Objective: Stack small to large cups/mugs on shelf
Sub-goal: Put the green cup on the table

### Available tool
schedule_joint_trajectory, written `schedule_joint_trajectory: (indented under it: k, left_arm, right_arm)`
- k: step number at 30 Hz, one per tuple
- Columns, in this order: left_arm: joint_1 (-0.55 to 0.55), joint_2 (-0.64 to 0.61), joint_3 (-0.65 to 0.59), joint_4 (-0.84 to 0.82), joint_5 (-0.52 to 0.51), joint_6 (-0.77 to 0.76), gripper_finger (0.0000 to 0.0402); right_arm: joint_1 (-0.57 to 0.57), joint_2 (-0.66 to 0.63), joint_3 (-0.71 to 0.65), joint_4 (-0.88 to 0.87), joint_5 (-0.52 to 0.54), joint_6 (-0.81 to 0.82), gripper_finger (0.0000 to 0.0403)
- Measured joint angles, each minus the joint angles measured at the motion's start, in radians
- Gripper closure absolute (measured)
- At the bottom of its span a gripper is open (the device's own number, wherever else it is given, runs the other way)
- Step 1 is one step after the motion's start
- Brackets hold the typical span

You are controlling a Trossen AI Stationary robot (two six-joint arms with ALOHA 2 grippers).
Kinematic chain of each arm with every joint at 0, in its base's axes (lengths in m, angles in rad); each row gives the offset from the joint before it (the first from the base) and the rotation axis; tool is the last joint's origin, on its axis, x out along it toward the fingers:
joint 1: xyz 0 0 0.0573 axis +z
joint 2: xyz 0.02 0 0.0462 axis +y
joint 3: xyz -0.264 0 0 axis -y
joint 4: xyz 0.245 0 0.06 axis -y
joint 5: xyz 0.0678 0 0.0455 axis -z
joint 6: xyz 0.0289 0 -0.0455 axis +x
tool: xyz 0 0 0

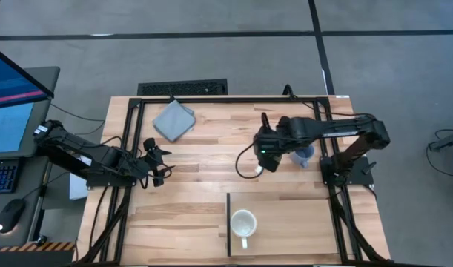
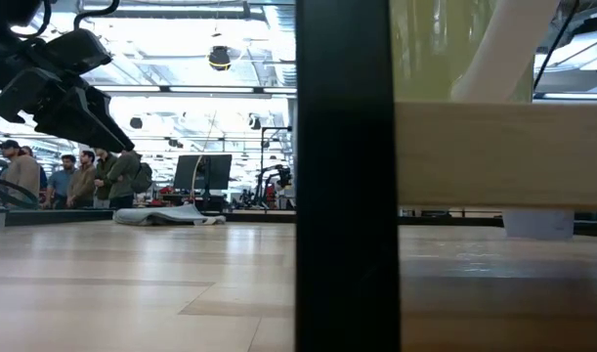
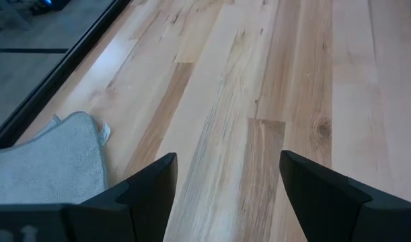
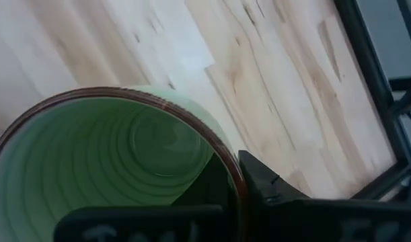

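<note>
Right gripper (image 4: 245, 202) clamps green mug (image 4: 111, 161) — no legible writing.

My left arm reaches in from the table's left side, its gripper (image 1: 161, 165) hanging with fingers (image 3: 151, 191) spread and holding nothing. My right arm stretches across from the right, its gripper (image 1: 265, 154) clamped on the green mug (image 4: 118, 158).

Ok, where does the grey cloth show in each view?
High view: grey cloth near the table's back edge, left of centre.
Low view: far back, lying flat, left of centre.
Left wrist view: beside one finger of the left gripper.
Right wrist view: not in it; green mug fills its lower left.
Shared landmark: the planked tabletop under it.
</note>
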Motion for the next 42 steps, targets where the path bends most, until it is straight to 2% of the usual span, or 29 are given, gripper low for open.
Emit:
schedule_joint_trajectory:
  k: [8,13,21,26,33,38,42]
  left_arm:
    - [0.000,0.000,0.000,0.001,0.000,-0.027,0.0148]
    - [0.000,0.000,0.000,0.000,0.000,-0.015,0.0148]
    - [0.000,0.000,0.000,0.000,0.000,-0.030,0.0148]
    - [0.000,0.000,0.000,-0.004,0.001,-0.040,0.0148]
    - [0.000,0.000,0.000,-0.007,0.001,-0.025,0.0148]
    - [0.000,0.000,0.000,-0.008,0.000,0.026,0.0148]
    - [0.000,0.000,0.000,-0.008,0.006,-0.015,0.0148]
  right_arm:
    - [0.016,-0.100,0.000,-0.081,0.076,-0.079,0.0378]
    - [-0.001,-0.145,0.000,-0.093,0.071,-0.184,0.0378]
    - [-0.097,-0.273,-0.006,-0.126,0.076,-0.226,0.0378]
    - [-0.137,-0.426,-0.156,-0.001,0.068,-0.264,0.0378]
    - [-0.164,-0.557,-0.390,0.108,-0.041,-0.325,0.0378]
    - [-0.163,-0.578,-0.466,0.156,-0.131,-0.394,0.0378]
    - [-0.132,-0.541,-0.470,0.192,-0.246,-0.415,0.0378]
